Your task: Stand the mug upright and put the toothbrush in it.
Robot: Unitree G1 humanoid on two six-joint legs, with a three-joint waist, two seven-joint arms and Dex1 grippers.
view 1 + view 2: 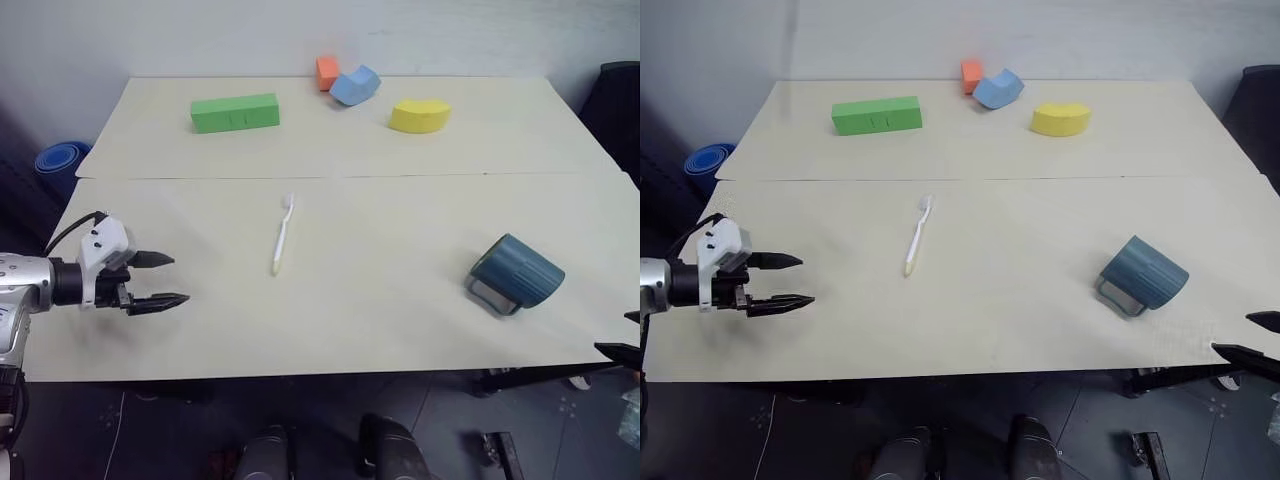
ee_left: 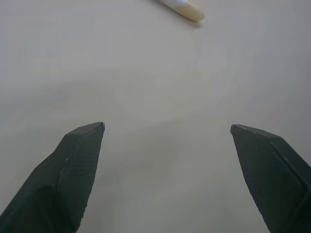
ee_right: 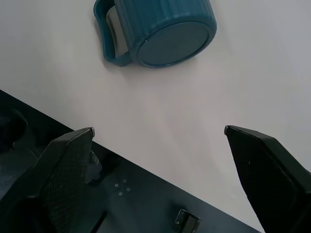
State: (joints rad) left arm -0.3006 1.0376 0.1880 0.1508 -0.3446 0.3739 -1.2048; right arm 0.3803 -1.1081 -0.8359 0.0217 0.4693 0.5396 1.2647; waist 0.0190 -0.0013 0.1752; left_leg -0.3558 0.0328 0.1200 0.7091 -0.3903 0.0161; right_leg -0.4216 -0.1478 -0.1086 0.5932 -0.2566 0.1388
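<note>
The left gripper (image 1: 160, 279) hovers over the near left part of the table (image 1: 400, 330), its two black fingers spread wide with nothing between them. The toothbrush (image 1: 283, 234) lies flat ahead of it and off to its right, well apart, its long axis running roughly away from the robot with the bristle head at the far end.

Further right, the mug (image 1: 518, 272) lies tipped on its side, handle resting against the tabletop on the near side and its closed base turned toward the right gripper (image 3: 158, 133). That claw hangs past the table's near right edge, jaws as wide as they go and empty; the mug sits ahead of it and to its left, near but not touching.

The step in hand looks like righting the mug. It would probably go best if the right claw comes in over the table edge, closes across the ribbed wall rather than the handle, and tilts it up onto its base slowly so it doesn't roll. It should be set down clear of the edge, since the mug is close to it.

The surface is a pale, smooth tabletop with a seam running across it. At the far side rest a green block (image 1: 235, 112), an orange block (image 1: 326, 72), a light blue block (image 1: 355, 85) and a yellow block (image 1: 419, 115). A blue bowl-like object (image 1: 60, 160) shows beyond the left edge, against a plain wall, over dark floor.
</note>
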